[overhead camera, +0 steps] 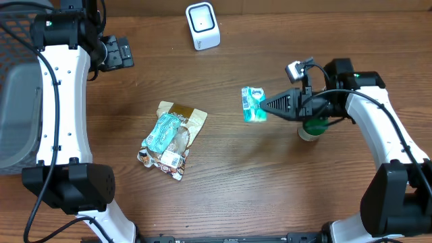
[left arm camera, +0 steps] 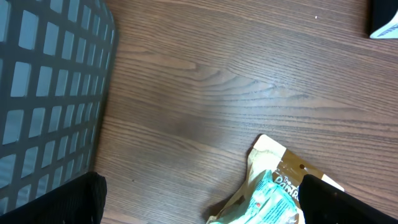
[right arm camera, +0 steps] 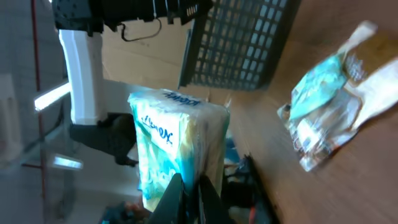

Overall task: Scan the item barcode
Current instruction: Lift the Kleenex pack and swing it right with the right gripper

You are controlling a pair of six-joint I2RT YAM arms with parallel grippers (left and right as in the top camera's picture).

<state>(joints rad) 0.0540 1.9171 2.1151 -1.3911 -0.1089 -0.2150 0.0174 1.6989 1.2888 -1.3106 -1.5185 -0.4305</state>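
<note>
Two arms are stationed at a wooden table (overhead camera: 270, 196). The right gripper (overhead camera: 264, 106) is clamped onto a tissue pack (overhead camera: 252, 104), a soft packet in pale green and white. The right wrist view shows the two fingers (right arm camera: 177, 200) pinched together on the pack's lower edge, with blue brand lettering on the face towards the camera. No barcode can be made out on any visible face. From above, the pack sits right of the table's centre, pointing away from the right arm towards the middle. It is clear of the table surface.

The scanner (overhead camera: 202, 25), a small white unit with a dark window, stands near the far edge of the table, well apart from the pack and to the left of it.

The left gripper (overhead camera: 116, 52) is over the far left corner with its jaws spread wide and nothing between them. Its wrist view shows bare wood and part of some snack packets between the two finger ends.

A heap of snack packets (overhead camera: 172, 138) lies left of centre, apart from both grippers. A grey mesh basket (overhead camera: 15, 115) occupies the left edge. A round green and white object (overhead camera: 314, 128) sits on the table beneath the right arm, and its nature cannot be determined.
</note>
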